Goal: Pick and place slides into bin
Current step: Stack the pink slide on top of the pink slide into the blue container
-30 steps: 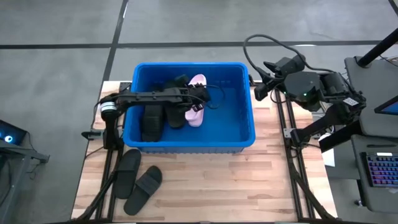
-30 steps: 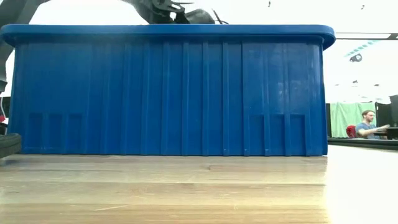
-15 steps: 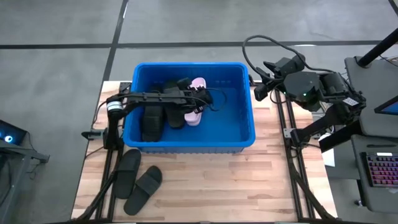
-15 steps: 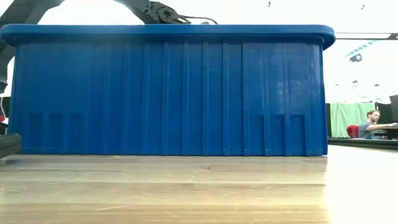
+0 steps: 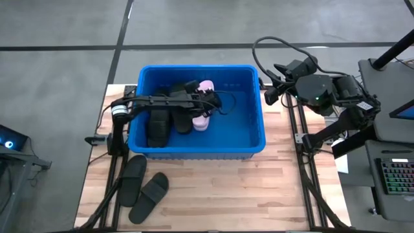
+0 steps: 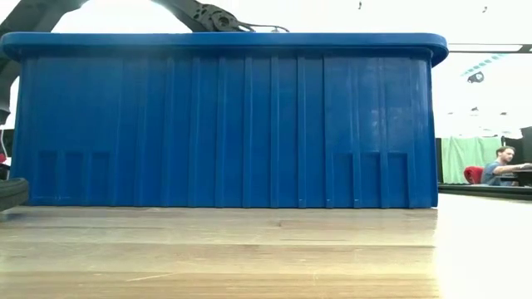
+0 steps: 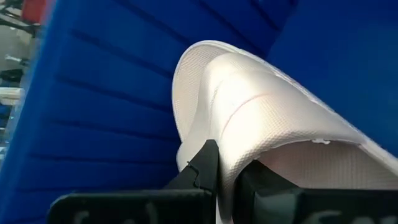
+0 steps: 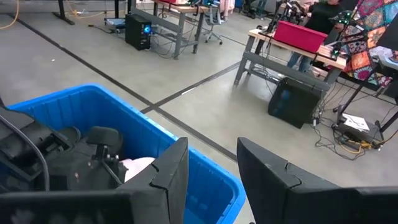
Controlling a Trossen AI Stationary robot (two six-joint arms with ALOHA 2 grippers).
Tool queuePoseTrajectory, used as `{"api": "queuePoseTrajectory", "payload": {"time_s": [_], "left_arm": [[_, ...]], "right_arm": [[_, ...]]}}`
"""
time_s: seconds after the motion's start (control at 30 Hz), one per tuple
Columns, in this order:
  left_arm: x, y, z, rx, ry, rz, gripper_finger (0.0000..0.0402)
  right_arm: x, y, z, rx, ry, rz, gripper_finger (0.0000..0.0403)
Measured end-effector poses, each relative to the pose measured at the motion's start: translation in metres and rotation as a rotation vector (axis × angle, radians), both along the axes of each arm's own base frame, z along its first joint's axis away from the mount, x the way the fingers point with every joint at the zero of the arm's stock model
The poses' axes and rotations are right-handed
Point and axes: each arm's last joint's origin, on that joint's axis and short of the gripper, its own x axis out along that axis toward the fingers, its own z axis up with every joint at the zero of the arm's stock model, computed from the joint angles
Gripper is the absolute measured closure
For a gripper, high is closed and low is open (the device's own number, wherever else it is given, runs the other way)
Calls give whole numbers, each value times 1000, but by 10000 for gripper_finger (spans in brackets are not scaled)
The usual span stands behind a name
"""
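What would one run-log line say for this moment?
left gripper: shut on pink slide, inside bin | right gripper: open, idle beside bin | two black slides on table

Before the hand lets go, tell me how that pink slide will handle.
The pink slide looks like textured foam, so probably light and not slippery. The left hand pinches only its strap, which arches without collapsing, so likely springy, not floppy. It should land flat in the bin.

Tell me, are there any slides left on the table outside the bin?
Yes, two black slides lie on the table in front of the bin.
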Motion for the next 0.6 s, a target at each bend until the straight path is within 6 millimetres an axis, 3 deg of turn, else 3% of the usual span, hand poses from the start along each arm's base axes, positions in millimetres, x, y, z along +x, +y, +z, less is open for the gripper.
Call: {"api": "queuePoseTrajectory", "payload": {"time_s": [0.6], "left_arm": [[-12, -2, 10, 39, 72, 41, 401]], "right_arm": [[0, 0, 0, -14, 22, 8, 275]]}}
